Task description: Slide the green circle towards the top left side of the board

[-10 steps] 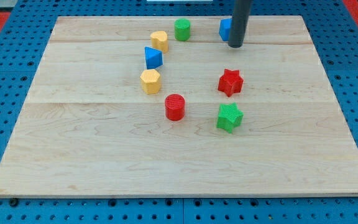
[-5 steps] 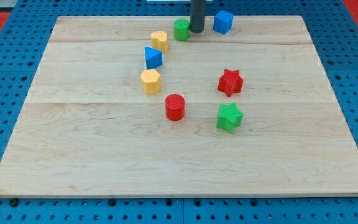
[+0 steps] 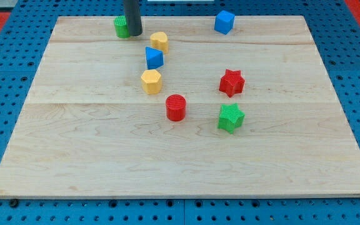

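Observation:
The green circle [image 3: 121, 27] is a short green cylinder near the board's top edge, left of centre. My tip [image 3: 134, 34] stands right against its right side, and the dark rod hides part of the block. The wooden board [image 3: 80, 144] fills most of the view.
A yellow block [image 3: 160, 41], a blue triangle [image 3: 154, 58] and a yellow hexagon [image 3: 150, 81] run down just right of my tip. A blue cube [image 3: 224, 22] sits at the top right. A red cylinder [image 3: 175, 107], a red star [image 3: 231, 82] and a green star [image 3: 230, 117] lie mid-board.
My tip swept left along the board's top, from beside the blue cube to the green circle. It pushed the green circle leftward past the yellow block. The blue cube shifted slightly towards the board's top edge; the other blocks stayed about where they were.

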